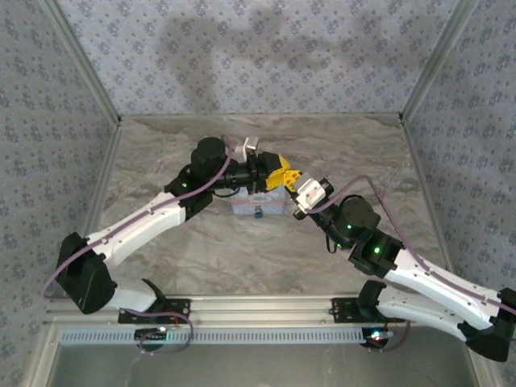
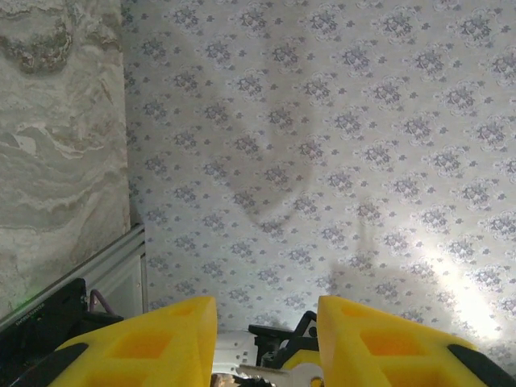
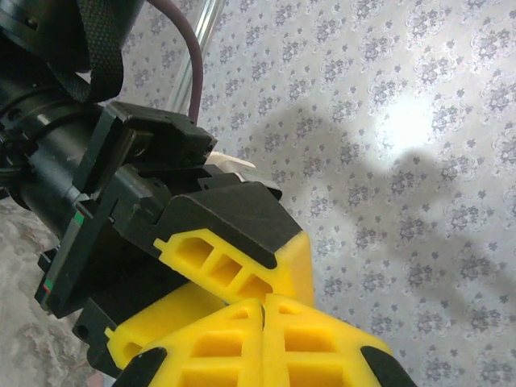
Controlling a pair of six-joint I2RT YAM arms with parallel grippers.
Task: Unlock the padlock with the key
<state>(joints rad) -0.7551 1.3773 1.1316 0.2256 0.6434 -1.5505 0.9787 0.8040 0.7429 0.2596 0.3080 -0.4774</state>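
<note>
**Top external view.** The left gripper [image 1: 282,171] and the right gripper [image 1: 297,179] meet tip to tip just right of centre frame, above the light blue box [image 1: 260,203] on the marbled table [image 1: 201,250]. The padlock [image 1: 257,214] is a small dark lump at the lower edge of the box, below both grippers and touched by neither.

**Left wrist view.** The left fingers [image 2: 161,343] stand spread with a clear gap between them, at the bottom of the frame. Low in that gap, at bottom centre, is a pale metal piece with a round hole, judged to be the key [image 2: 305,374]. Neither pad appears to touch it.

**Right wrist view.** The right gripper's fingers [image 3: 314,347] are pressed together at bottom centre, and nothing shows in the seam. Whether they pinch the key cannot be told. One yellow finger of the left gripper lies against them, just above.

**Step in hand (judgement).** The key is being passed or re-gripped between the two grippers. The lock has not been approached.

**Next move (judgement).** It calls for a firm pinch on the key's head with the blade left free. The blade must then be lowered and lined up with the keyhole, while the padlock is kept from shifting.

**Count.** One padlock, one key, one box, two grippers.
</note>
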